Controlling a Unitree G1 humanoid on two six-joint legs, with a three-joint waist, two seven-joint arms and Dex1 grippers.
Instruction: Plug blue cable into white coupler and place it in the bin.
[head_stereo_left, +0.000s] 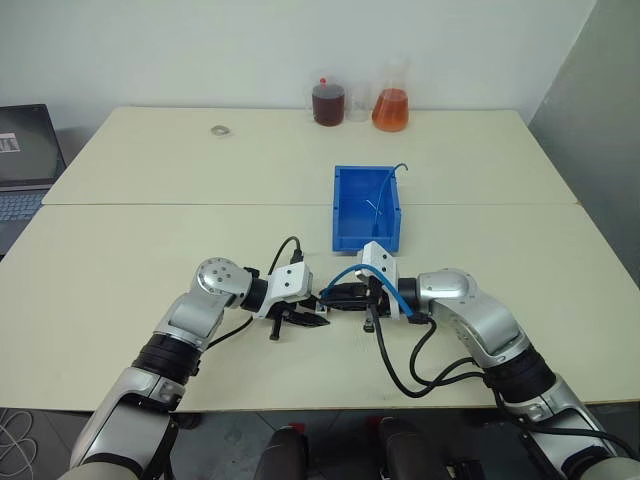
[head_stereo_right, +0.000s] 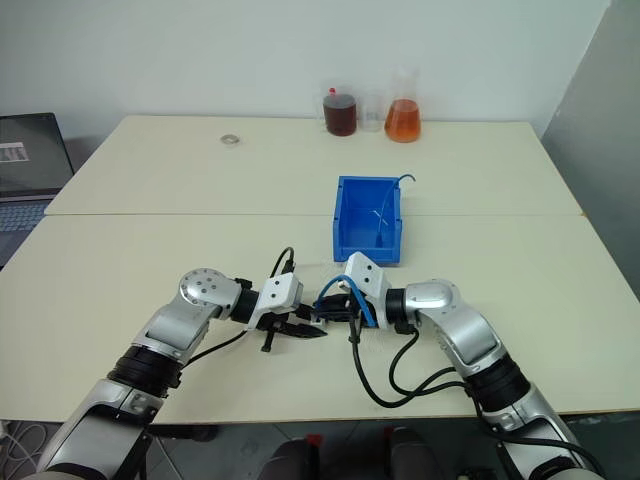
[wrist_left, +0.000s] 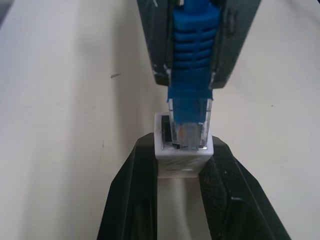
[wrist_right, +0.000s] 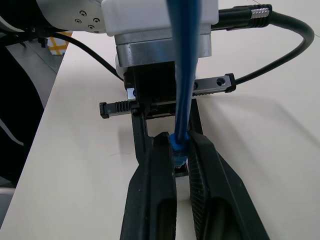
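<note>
Now at the plugging step: left hand (head_stereo_left: 318, 322) grips the coupler (wrist_left: 183, 150), right hand (head_stereo_left: 335, 299) grips the cable (wrist_left: 192, 50) boot, plug tip just entering the socket; next, push straight home, bin (head_stereo_left: 350, 236) beyond both hands.

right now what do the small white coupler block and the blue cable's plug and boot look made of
The small white rectangular coupler looks like matte moulded plastic: opaque, evenly white, crisp edges. The light-blue cable's plug seems to be clear hard plastic, since metal contacts show through it. The ribbed blue boot behind it looks like softer rubbery plastic, though that is a guess.
</note>
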